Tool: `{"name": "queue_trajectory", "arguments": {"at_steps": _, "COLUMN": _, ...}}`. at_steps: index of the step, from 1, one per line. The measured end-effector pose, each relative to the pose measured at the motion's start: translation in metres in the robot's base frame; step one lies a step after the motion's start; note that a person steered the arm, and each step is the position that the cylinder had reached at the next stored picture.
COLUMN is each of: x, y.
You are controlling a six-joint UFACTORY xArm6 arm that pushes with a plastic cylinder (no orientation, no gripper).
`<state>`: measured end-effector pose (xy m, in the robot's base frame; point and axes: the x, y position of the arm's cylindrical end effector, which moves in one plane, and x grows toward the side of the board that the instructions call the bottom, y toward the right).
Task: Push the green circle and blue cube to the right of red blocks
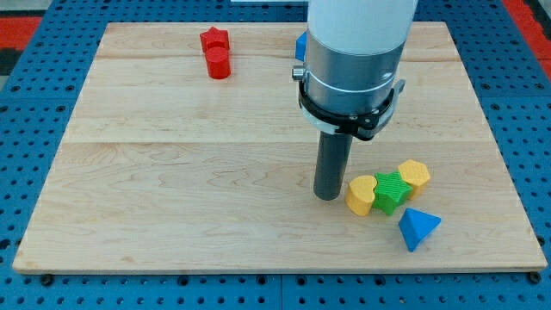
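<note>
Two red blocks sit at the view's top left: a red star (214, 38) with a red cylinder (219, 63) touching it just below. A blue block (300, 46) shows only as a sliver at the view's top, right of the red blocks, mostly hidden behind the arm's white and grey body (353, 60); its shape cannot be made out. No green circle shows in view. My tip (327, 197) rests on the board in the lower right part, just left of a yellow heart (361, 195), very close to it or touching it.
A green star (392, 191) sits against the yellow heart's right side, with a yellow hexagon (415, 175) up and right of it. A blue triangle (418, 228) lies below them. The wooden board (172, 172) lies on a blue pegboard.
</note>
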<state>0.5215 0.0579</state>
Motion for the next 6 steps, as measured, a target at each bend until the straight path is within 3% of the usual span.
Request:
{"name": "queue_trajectory", "arguments": {"at_steps": 1, "x": -0.096, "y": 0.020}}
{"name": "queue_trajectory", "arguments": {"at_steps": 2, "x": -0.114, "y": 0.006}}
{"name": "queue_trajectory", "arguments": {"at_steps": 3, "x": -0.136, "y": 0.072}}
{"name": "queue_trajectory", "arguments": {"at_steps": 4, "x": -0.192, "y": 0.157}}
{"name": "queue_trajectory", "arguments": {"at_steps": 6, "x": -0.288, "y": 0.158}}
